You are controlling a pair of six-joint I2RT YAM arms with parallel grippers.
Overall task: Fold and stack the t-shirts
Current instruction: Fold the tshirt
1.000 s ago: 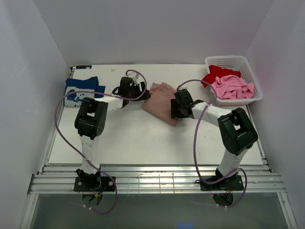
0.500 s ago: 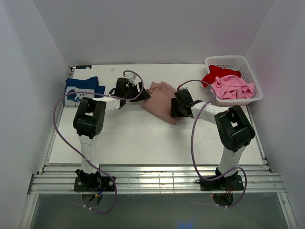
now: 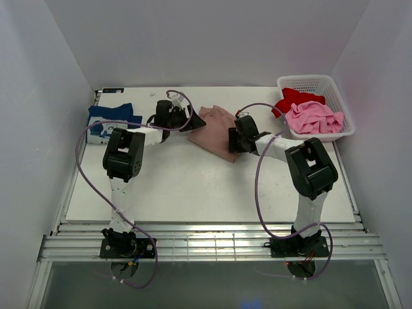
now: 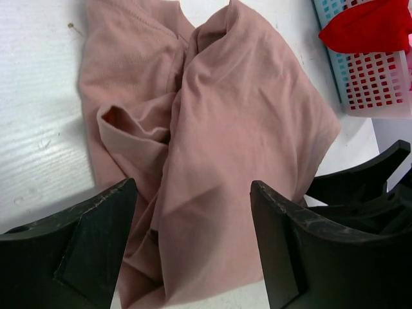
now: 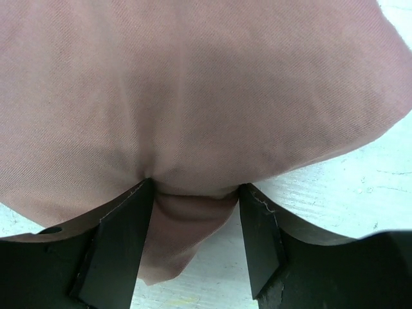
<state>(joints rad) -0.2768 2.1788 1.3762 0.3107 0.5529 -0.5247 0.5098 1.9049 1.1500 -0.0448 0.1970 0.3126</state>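
Roughly mid-task, by my reading. Far left on the table (image 3: 193,187): navy tee (image 3: 111,122), folded flat, white print showing at its near edge. It looks like the start of the stack.

Next along: left gripper (image 4: 193,190), fingers wide apart, straddling the crumpled left edge of the dusty pink-tan tee (image 3: 215,132). No cloth pinched there that I can see.

The pink-tan tee lies mid-table toward the back, rumpled and doubled over itself, not yet a tidy fold.

At its right edge: right gripper (image 5: 195,187), low on the cloth. A puckered tuck of fabric fills the gap between the fingers and touches both. Whether it is truly clamped or only nestled there, I cannot tell.

Step in hand, as I judge it: taking hold of the pink-tan tee at both sides so it can be spread or folded. The next move seems to call for both sides to be firmly gripped, then lifted together evenly, so the cloth opens out rather than bunching further.

Far right: white basket (image 3: 315,82), holding the red tee (image 3: 290,100) and bright pink tee (image 3: 314,119), both heaped and unfolded.

Count:
- tees, four: one navy, one pink-tan, one red, one bright pink
- folded, one; waiting in the basket, two
- baskets, one
- grippers, two
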